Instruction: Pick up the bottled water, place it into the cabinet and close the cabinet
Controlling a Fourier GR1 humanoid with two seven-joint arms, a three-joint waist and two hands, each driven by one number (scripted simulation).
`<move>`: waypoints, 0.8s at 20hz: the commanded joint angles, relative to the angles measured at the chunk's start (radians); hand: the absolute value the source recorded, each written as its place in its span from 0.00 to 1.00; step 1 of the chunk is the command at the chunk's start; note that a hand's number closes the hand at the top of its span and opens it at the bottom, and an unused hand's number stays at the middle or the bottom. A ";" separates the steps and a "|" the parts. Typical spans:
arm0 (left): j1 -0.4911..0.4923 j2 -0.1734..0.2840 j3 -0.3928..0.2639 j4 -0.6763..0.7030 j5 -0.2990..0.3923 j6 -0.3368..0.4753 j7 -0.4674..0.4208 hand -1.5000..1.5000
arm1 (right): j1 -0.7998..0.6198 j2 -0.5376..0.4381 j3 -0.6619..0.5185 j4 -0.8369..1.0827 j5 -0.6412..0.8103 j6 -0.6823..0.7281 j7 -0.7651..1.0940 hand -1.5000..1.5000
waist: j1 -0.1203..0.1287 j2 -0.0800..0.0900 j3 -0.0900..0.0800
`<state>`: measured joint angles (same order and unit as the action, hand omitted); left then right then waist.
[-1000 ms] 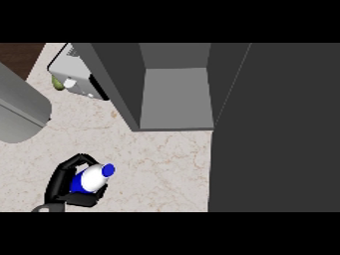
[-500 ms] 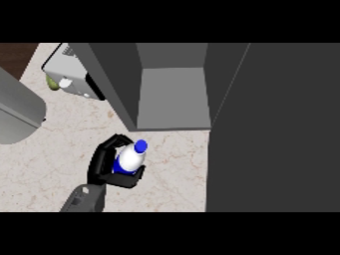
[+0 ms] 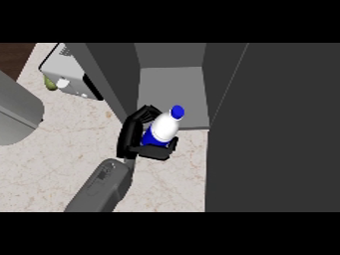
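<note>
The hand (image 3: 139, 137) carrying the bottled water (image 3: 163, 128) has climbed from the lower left of the frame to the frame's centre within the last second, fingers curled round the white bottle. Which arm it belongs to I cannot tell. The blue cap now sits at the front lip of the open cabinet (image 3: 171, 94) shelf, so insertion looks imminent; the door remains unclosed.
</note>
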<state>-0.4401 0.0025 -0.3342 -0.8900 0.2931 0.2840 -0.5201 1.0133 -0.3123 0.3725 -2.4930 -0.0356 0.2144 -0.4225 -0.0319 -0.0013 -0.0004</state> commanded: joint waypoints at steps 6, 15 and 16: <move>-0.250 -0.002 -0.100 0.107 0.148 0.238 0.120 1.00 | 0.086 -0.049 -0.080 -0.125 -0.101 0.041 -0.003 0.00 | -0.027 0.005 0.000; -0.469 -0.002 -0.019 0.344 0.229 0.277 0.145 1.00 | 0.056 -0.021 -0.088 -0.081 -0.119 0.054 -0.014 0.00 | -0.026 0.012 0.000; -0.470 -0.003 -0.008 0.395 0.223 0.274 0.115 1.00 | 0.070 -0.041 -0.111 -0.102 -0.130 0.069 -0.011 0.00 | -0.034 0.016 0.000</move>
<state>-0.8570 0.0002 -0.3554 -0.5955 0.5068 0.5191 -0.3802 1.0493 -0.3333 0.2863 -2.4910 -0.0644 0.2647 -0.4730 -0.0595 0.0110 -0.0008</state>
